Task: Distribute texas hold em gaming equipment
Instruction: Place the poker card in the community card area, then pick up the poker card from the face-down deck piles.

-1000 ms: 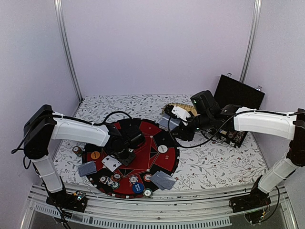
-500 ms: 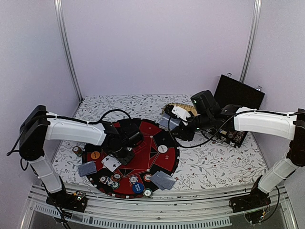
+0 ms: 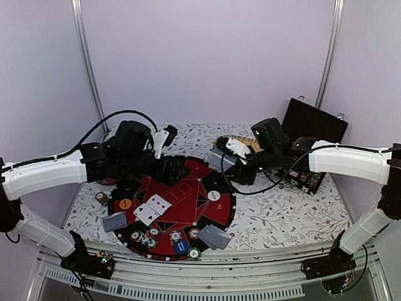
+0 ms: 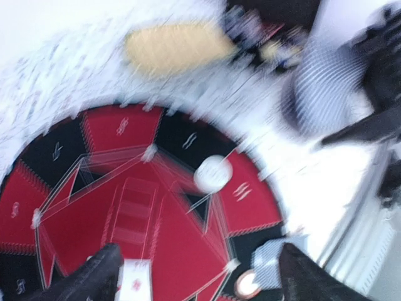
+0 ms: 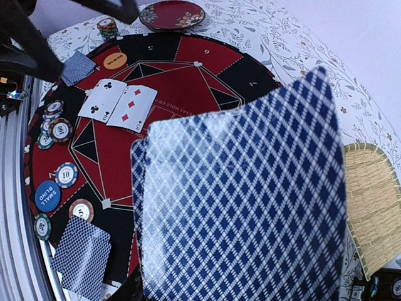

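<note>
Two face-up cards (image 5: 119,103) lie touching; right hand (image 3: 230,164) seemingly grips stacked cards (image 5: 244,200).

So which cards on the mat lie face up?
The two side-by-side cards left of centre show white faces; the left-edge pile and near-edge pile show patterned backs.

We see a round mat (image 3: 188,200) in red and black wedges laced with thin white lines, on a tablecloth (image 3: 282,213) of white printed with grey leafy vines. The fan of cards (image 5: 244,200) wears a blue-and-white diamond lattice, while the two face-up cards (image 5: 119,103) are white — one with black clubs, one with red diamonds. We also make out a blue button (image 5: 48,194), an orange button (image 5: 114,60), a red flowered dish (image 5: 172,14) and a straw-yellow woven tray (image 5: 369,207).
</note>
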{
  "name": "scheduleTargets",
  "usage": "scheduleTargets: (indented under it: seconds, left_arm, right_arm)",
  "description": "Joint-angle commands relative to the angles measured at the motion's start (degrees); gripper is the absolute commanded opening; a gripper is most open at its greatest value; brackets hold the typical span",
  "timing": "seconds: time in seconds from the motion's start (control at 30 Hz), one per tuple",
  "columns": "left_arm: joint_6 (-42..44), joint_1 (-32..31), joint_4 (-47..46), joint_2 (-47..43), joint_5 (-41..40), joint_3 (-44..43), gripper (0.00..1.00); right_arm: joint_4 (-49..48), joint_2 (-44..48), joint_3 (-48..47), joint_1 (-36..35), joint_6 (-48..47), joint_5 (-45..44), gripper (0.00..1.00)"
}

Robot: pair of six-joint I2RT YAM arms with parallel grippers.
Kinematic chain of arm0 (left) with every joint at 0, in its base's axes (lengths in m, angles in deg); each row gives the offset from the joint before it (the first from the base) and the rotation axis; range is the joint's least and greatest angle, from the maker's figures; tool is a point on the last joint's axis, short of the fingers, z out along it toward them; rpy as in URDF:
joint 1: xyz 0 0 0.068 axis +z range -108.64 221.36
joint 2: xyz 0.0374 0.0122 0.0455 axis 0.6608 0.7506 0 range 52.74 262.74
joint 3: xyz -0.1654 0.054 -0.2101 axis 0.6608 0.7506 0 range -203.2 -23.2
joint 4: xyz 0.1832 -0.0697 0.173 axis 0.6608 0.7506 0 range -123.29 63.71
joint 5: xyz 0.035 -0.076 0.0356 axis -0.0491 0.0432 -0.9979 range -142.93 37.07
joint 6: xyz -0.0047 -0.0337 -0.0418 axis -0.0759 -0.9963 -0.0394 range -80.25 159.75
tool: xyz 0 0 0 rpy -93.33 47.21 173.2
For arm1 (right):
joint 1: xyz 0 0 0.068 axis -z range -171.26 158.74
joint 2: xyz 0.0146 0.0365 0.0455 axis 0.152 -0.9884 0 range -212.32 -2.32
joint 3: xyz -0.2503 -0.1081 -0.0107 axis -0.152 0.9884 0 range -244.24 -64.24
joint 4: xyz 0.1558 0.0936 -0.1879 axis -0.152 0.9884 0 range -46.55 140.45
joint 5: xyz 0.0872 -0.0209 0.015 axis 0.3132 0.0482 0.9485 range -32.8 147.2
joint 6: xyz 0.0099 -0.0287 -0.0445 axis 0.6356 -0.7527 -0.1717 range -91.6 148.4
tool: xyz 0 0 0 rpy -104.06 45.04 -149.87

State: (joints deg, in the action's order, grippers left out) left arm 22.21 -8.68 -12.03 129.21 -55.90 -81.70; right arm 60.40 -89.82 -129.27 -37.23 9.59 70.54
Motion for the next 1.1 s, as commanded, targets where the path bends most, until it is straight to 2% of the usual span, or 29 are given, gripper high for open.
scheduleTargets:
  seconds: [0.0, 0.07, 0.17, 0.37, 0.43, 0.67, 0.9, 1.03, 1.07]
  left_arm:
    - [-2.2, 1.5, -16.4, -2.0, 16.2, 0.5, 0.97]
    - [-3.1, 2.0, -20.0, -1.8, 19.0, 0.8, 0.98]
    - [-3.5, 2.4, -19.7, 0.2, 18.8, -0.2, 0.98]
    - [-2.5, 2.5, -17.6, 3.9, 19.5, -1.4, 0.87]
    - [-1.8, 2.6, -16.7, 4.6, 19.3, -2.0, 0.79]
    - [-1.8, 3.7, -15.3, 2.9, 15.3, -1.0, 0.39]
    - [-2.2, 4.2, -16.5, 1.1, 17.6, 0.4, 0.33]
    - [-1.9, 4.2, -16.2, 0.4, 19.2, 0.3, 0.16]
    - [-1.8, 4.2, -16.0, 0.1, 19.2, 0.3, 0.09]
  right_arm:
    - [-1.0, -0.8, -2.2, -2.7, 0.8, 2.9, 0.44]
    - [-1.7, -1.3, -2.7, -4.3, 0.4, 3.6, 0.44]
    - [-2.0, -2.5, -3.8, -5.7, 0.2, 4.6, 0.44]
    - [-2.4, -4.7, -6.1, -6.5, 0.6, 5.5, 0.44]
    - [-2.3, -5.0, -6.5, -6.6, 0.6, 5.6, 0.44]
    - [-2.4, -4.3, -6.0, -6.6, 0.4, 5.0, 0.44]
    - [-2.4, -4.2, -5.5, -6.6, 0.2, 4.6, 0.44]
    - [-2.5, -3.6, -5.3, -6.6, 0.2, 4.3, 0.44]
    - [-2.7, -3.4, -5.1, -6.6, 0.2, 4.1, 0.44]
